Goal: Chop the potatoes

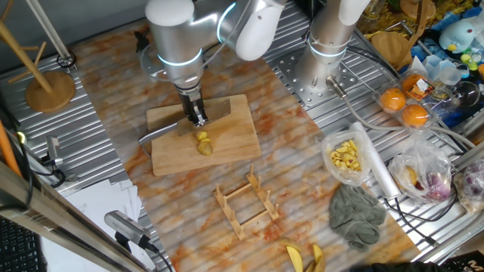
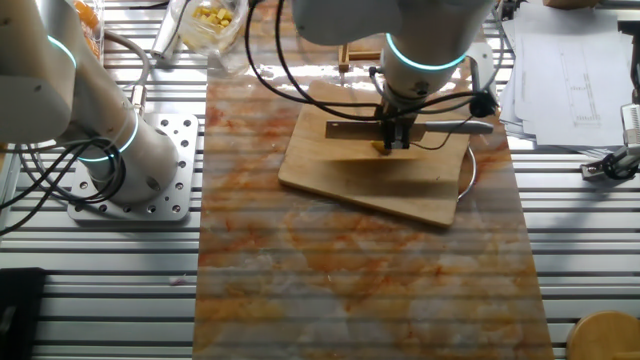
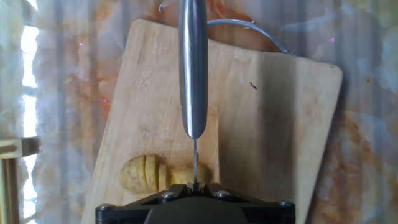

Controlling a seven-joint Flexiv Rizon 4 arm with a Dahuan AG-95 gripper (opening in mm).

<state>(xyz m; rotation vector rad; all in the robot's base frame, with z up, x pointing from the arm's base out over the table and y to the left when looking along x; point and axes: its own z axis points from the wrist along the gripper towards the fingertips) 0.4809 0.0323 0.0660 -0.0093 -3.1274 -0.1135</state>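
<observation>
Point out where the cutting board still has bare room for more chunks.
The cutting board is bare to the right of the knife, out to its far corner. Left of the blade, wood is free above the potatoes. It is crowded at the near edge, where potatoes, blade and gripper meet.

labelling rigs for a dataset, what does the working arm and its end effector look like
The arm is glossy white and silver, built of rounded cylindrical links, with a glowing cyan ring at the joint. A thin black cable loops off it in the other fixed view. The end effector is small, black and two-fingered, with a black housing.
</observation>
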